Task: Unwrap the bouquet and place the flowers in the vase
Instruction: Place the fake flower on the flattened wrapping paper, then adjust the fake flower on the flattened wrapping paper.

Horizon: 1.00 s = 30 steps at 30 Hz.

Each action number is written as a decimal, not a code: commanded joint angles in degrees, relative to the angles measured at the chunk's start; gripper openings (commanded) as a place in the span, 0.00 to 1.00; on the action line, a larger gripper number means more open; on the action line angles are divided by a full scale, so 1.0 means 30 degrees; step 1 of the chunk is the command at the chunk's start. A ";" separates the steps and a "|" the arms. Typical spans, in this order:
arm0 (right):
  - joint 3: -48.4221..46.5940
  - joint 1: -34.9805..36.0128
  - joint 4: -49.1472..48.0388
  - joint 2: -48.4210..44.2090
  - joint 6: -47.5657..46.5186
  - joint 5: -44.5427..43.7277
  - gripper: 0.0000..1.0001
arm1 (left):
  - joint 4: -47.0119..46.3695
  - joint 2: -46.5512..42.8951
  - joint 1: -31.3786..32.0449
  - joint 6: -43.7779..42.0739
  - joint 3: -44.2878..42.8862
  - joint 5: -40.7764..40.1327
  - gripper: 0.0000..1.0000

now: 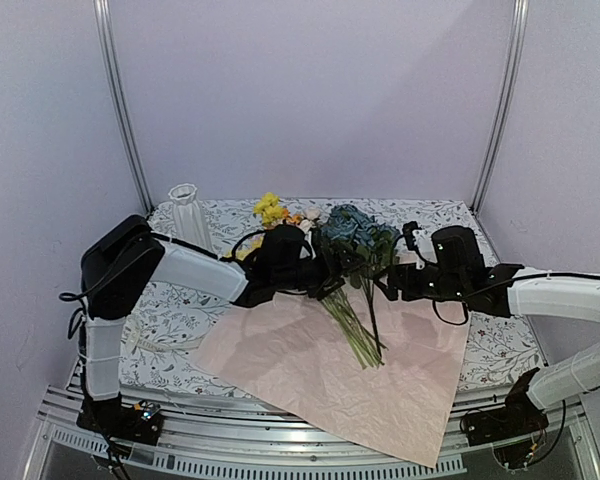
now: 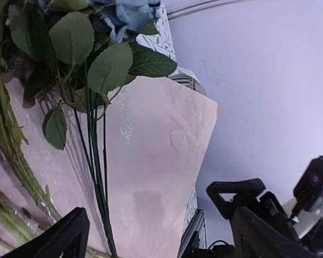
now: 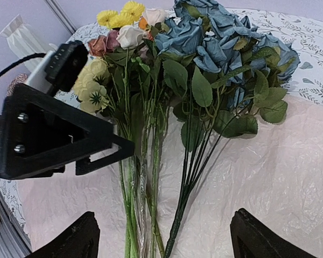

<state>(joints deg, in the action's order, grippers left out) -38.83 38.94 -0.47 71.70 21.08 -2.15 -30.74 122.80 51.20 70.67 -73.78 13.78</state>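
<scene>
Left gripper (image 2: 159,215): fingers wide, nothing held. Right gripper (image 3: 164,215): fingers wide, stems (image 3: 185,177) between them, ungripped. Flowers (image 3: 194,54) lie on flattened pink paper (image 1: 310,370). Unwrapping looks done. Next: pinch stems, carry to vase (image 1: 188,215), upright far-left.

Paper (image 1: 320,380) crinkled, matt; vase (image 1: 188,215) ribbed, white ceramic; tablecloth (image 1: 170,320) printed fabric
</scene>
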 commanded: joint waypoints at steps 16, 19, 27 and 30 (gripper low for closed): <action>-0.2965 -0.0803 0.0037 0.7641 0.1495 0.1680 0.57 | 1.0173 -0.9595 0.0837 -0.7442 0.3756 -0.8082 0.98; -0.3304 -0.0819 0.0002 0.8526 0.1573 0.1728 0.56 | 1.1094 -1.0159 0.0812 -0.7692 0.3939 -0.8979 0.98; -0.3730 -0.0821 -0.0312 0.9863 0.1855 0.1767 0.48 | 1.0671 -1.1191 0.0775 -0.9011 0.4794 -0.9335 0.98; -0.3884 -0.0820 -0.0221 1.0023 0.1852 0.1667 0.38 | 1.0218 -1.1620 0.0775 -0.9305 0.5269 -0.9175 0.98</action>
<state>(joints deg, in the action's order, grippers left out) -48.71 36.73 -0.19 100.57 26.17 3.16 0.36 90.26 52.84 45.58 -59.79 -12.91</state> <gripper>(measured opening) 0.432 0.982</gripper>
